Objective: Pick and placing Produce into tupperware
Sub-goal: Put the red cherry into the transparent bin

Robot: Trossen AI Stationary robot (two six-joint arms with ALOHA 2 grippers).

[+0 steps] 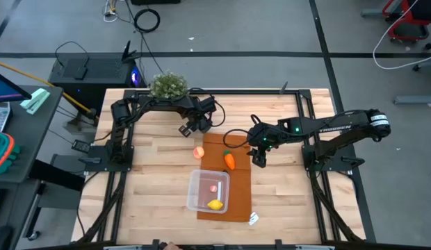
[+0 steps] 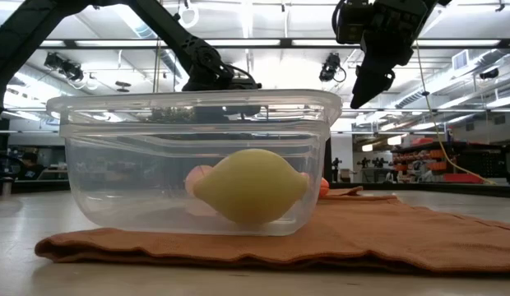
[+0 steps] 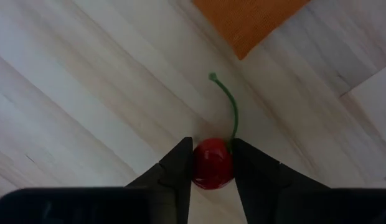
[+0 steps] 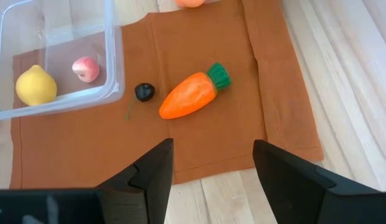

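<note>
My left gripper [image 3: 212,144] is shut on a small red cherry [image 3: 211,167] with a green stem, over bare wood just past the mat's far-left corner [image 1: 190,129]. My right gripper [image 4: 213,149] is open and lifted [image 2: 368,85] above the brown-orange mat's right part [image 1: 259,158]. Ahead of it on the mat lie the orange carrot [image 4: 192,95] and a dark cherry [image 4: 144,92]. The clear tupperware [image 1: 208,191] stands on the mat and holds the yellow lemon [image 1: 215,204] and a pink piece [image 1: 213,187]. The peach-like fruit [image 1: 199,152] lies at the mat's left edge. My left gripper pinches the red cherry's round body [image 3: 211,177] between its two fingers, one on each side. The fingers [image 3: 180,163] point down at the wooden table. The green stem [image 3: 232,109] sticks out ahead of them. Whether the cherry is lifted clear, I cannot tell.
A bushy potted plant [image 1: 168,85] stands at the table's far edge, behind the left arm. The mat [image 1: 238,182] lies in the table's middle. A small white tag [image 1: 254,219] lies near the mat's near-right corner. Bare wood stretches left and right of the mat.
</note>
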